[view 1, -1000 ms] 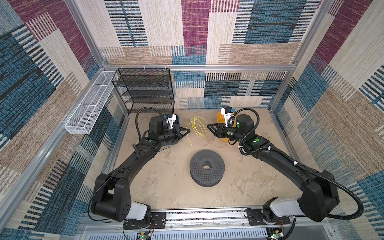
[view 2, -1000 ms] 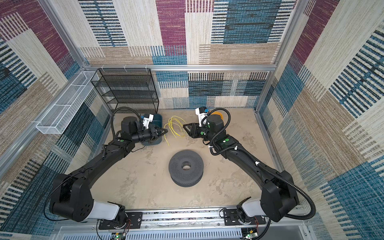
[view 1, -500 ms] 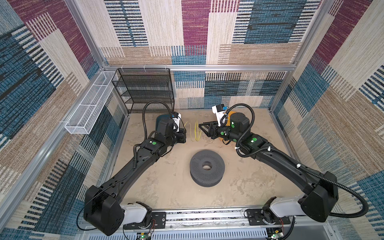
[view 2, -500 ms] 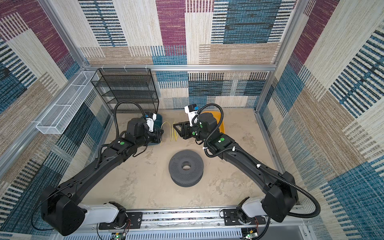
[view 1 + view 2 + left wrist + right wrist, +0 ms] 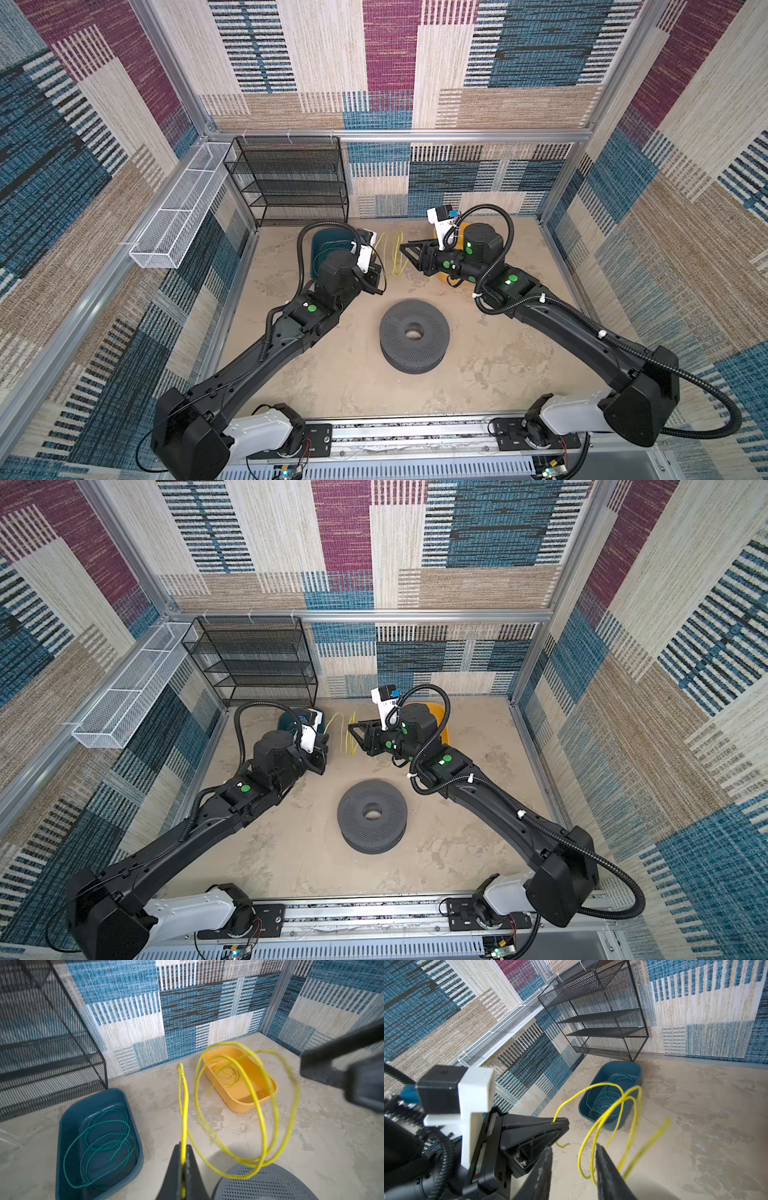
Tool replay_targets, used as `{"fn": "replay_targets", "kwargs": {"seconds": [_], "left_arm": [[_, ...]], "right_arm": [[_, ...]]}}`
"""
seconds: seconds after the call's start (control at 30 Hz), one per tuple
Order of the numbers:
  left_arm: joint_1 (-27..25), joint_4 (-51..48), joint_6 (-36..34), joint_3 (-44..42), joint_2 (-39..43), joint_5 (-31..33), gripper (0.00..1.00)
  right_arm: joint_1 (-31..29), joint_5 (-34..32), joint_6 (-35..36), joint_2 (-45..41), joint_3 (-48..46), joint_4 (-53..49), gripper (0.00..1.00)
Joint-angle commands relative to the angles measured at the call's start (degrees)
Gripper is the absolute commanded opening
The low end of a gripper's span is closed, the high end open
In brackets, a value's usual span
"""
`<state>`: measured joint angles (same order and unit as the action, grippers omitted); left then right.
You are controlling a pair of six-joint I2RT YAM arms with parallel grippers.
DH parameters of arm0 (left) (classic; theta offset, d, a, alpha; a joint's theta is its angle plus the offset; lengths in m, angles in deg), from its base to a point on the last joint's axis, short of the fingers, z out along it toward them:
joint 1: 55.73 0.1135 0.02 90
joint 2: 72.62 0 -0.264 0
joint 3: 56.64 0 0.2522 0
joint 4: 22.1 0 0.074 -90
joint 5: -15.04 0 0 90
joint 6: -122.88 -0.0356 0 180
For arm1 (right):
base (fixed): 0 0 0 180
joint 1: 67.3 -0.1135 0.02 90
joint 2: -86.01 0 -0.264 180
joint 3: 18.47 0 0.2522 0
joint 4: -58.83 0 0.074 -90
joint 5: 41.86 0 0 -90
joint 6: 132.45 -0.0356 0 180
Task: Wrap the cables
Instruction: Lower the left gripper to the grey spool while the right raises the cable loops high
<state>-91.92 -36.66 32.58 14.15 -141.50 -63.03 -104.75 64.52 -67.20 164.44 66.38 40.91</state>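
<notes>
From my console, the counter (image 5: pixel 340 374) fills both top views, with the black mesh rack (image 5: pixel 291 178) standing at its 11 o'clock corner. The grey spool (image 5: pixel 395 332) sits near the middle, and neither arm is on it. Seen from the spool, the blue tub (image 5: pixel 99 1098) lies at 11 o'clock with a green cable (image 5: pixel 99 1142) coiled loosely inside. The orange tub (image 5: pixel 247 1105) lies at 1 o'clock with a small yellow coil (image 5: pixel 225 1075) in it.

The yellow cable (image 5: pixel 185 1105) I am working hangs in the air at the spool's 12 o'clock, between the two tubs, curled into a few loose loops. In the left wrist view its lowest loop passes over the spool's rim; I cannot tell whether it touches. The left fingers (image 5: pixel 187 1165) are pinched tight on a strand near one end. The right fingers (image 5: pixel 411 252) stand partly apart and grip nothing, with loops hanging just in front of the tips.

I judge this the gathering step. I would keep the left pinch steady and move the right fingers to where the loops bunch, so that one gentle close catches every strand. The wire looks springy, so a missed loop would likely spring out. Pulling the arms apart would drag the coil flat.
</notes>
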Motion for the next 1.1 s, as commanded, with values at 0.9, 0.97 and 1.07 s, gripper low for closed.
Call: {"fn": "replay_targets", "kwargs": {"seconds": [0.9,0.97,1.07], "left_arm": [[-2.83,11.77,-11.15,-6.77,3.84,7.76,0.0],[-2.8,12.13,-11.15,-7.02,4.13,7.85,0.0],[-2.83,12.24,-11.29,-7.03,4.29,7.94,0.0]], "right_arm": [[-0.43,4.99,-7.91,2.4,-4.92,6.23,0.32],[-0.42,4.62,-8.13,1.7,-5.61,6.01,0.33],[-0.43,4.23,-8.4,1.0,-6.39,5.69,0.35]]}}
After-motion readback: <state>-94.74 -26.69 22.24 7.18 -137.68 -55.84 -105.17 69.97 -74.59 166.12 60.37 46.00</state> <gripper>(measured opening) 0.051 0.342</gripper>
